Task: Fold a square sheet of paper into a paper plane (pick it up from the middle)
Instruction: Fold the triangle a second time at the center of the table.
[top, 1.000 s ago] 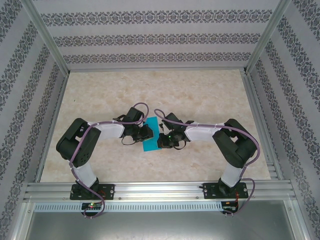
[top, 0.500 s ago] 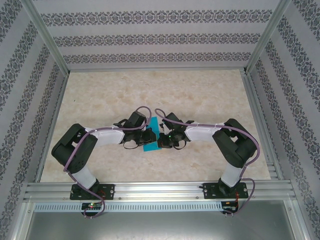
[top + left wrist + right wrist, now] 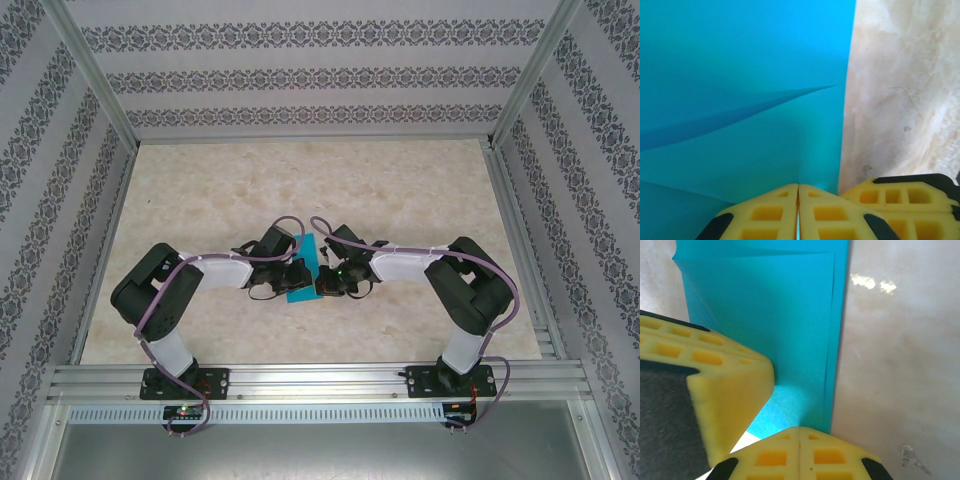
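Plain bright cyan-blue square sheet of paper [image 3: 740, 60], unmarked, darker blue shadow bands across its folds; yellow foam with black patches on left gripper [image 3: 798, 187] and right gripper [image 3: 799, 429]; cream-beige marbled table [image 3: 300, 180]; white walls [image 3: 300, 60] with grey ornamental bands; black-and-white arms [image 3: 215, 268], purple cables [image 3: 286, 219]; silver frame rails [image 3: 320, 378].

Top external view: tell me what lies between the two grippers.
The partly folded cyan sheet of paper lies between the left gripper and the right gripper. The wrist views show each one's jaws shut, the tips on top of the paper.
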Controlling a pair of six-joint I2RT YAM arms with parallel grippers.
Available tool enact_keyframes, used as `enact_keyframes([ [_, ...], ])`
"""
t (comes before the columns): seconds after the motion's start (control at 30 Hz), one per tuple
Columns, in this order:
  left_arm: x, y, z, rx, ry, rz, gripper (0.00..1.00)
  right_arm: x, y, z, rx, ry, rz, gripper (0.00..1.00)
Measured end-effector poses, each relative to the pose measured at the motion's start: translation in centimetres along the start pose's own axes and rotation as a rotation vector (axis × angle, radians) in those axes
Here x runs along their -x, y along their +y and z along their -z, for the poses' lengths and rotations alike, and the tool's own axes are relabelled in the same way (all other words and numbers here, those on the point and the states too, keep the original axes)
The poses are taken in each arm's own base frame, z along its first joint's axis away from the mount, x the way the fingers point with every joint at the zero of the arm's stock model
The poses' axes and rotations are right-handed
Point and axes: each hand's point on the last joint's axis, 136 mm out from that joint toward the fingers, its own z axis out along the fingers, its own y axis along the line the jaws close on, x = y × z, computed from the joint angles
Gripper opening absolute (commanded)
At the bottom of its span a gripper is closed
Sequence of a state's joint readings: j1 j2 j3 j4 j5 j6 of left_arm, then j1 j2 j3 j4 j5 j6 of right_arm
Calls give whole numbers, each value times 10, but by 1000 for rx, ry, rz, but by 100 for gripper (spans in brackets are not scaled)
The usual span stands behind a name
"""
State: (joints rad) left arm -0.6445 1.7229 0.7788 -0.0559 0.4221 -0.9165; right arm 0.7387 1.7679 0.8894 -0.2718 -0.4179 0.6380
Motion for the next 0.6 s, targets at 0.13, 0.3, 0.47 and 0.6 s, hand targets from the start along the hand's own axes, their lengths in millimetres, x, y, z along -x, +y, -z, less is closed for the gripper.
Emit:
enact_keyframes([
  [0.13,0,0,0,10,-6,-15,10,0,0,0,-2,2,-1,4],
  [0.3,1,1,0,21,-7,-30,10,-1,-1,-1,-6,7,-3,4],
  [0.47,4,4,2,24,-9,-43,10,-1,-2,-1,-9,10,-2,4],
  [0.6,14,11,8,29,-16,-33,10,-1,-2,-2,-7,8,-3,4],
])
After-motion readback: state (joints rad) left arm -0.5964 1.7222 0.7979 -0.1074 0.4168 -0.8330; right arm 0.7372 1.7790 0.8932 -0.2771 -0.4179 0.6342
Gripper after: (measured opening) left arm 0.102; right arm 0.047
